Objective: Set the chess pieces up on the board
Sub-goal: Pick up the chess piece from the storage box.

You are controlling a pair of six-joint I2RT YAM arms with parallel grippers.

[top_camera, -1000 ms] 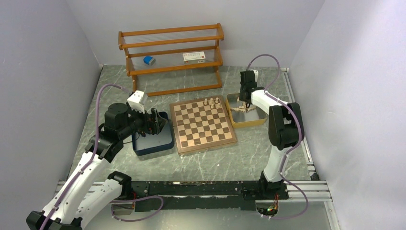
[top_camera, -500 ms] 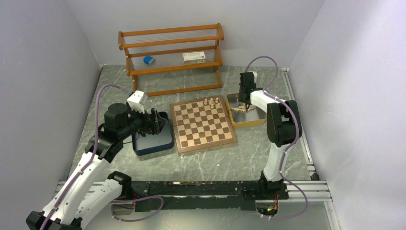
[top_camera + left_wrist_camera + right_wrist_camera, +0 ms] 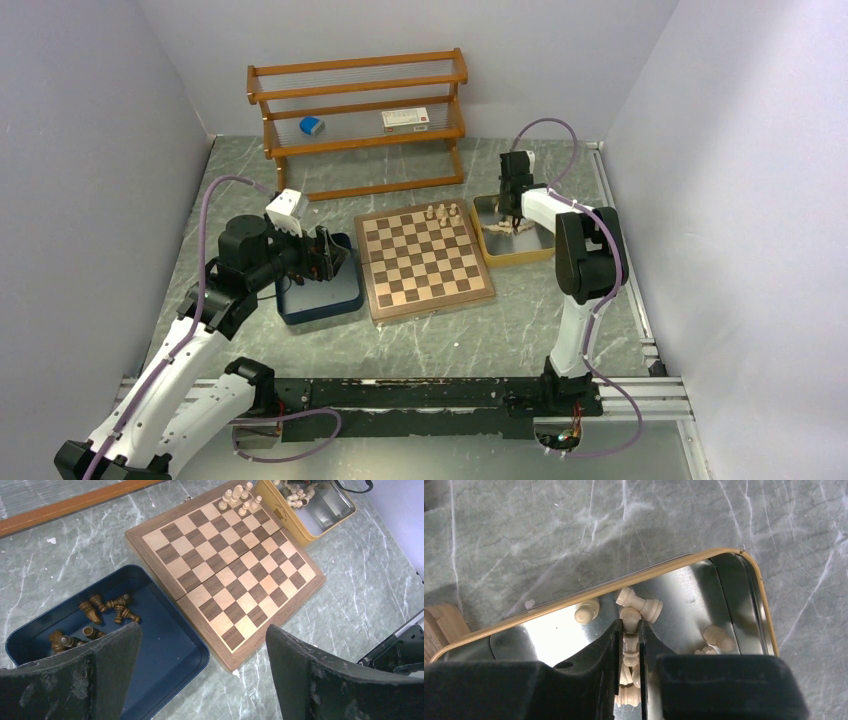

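Note:
The board [image 3: 425,262] lies mid-table, with several cream chess pieces [image 3: 441,212] standing at its far edge; in the left wrist view they [image 3: 240,497] stand at the board's [image 3: 227,565] top corner. My right gripper [image 3: 630,622] reaches down into the yellow tray [image 3: 624,580], its jaws pressed shut on a cream chess piece [image 3: 629,615] among other loose cream ones [image 3: 716,637]. My left gripper [image 3: 202,630] hangs open and empty above the navy tray [image 3: 165,587], where several dark brown pieces [image 3: 100,612] lie.
A wooden shelf [image 3: 360,110] stands at the back, holding a blue object [image 3: 312,125] and a white box [image 3: 404,118]. The navy tray [image 3: 322,300] touches the board's left side; the yellow tray [image 3: 520,257] sits at its right.
My right gripper's jaws have narrowed onto a cream piece in the yellow tray, and that arm shifted slightly. The left arm has stayed still.

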